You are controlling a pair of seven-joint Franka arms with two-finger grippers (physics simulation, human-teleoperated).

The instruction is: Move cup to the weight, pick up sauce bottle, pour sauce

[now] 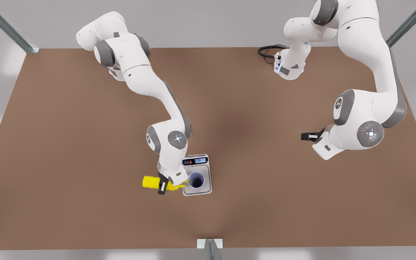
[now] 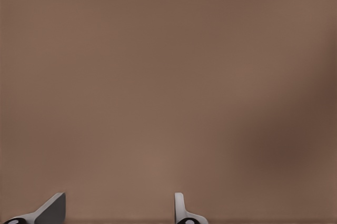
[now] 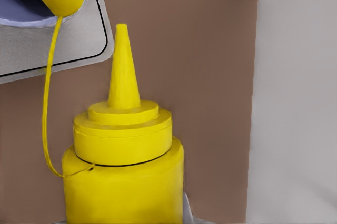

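The big brown table (image 1: 85,162) is filling most of the front view. Low in the middle of that view, the weight (image 1: 198,175) is lying flat, and the cup (image 1: 196,180) is standing upright on its grey plate. Just beside it, toward the front view's left, the right gripper (image 1: 163,185) is squeezing the sauce bottle (image 1: 154,182), which is lying sideways with its pointy tip at the cup's rim. At the front view's right, the left gripper (image 2: 118,208) is waiting over bare table, fingers spread apart and holding nothing.
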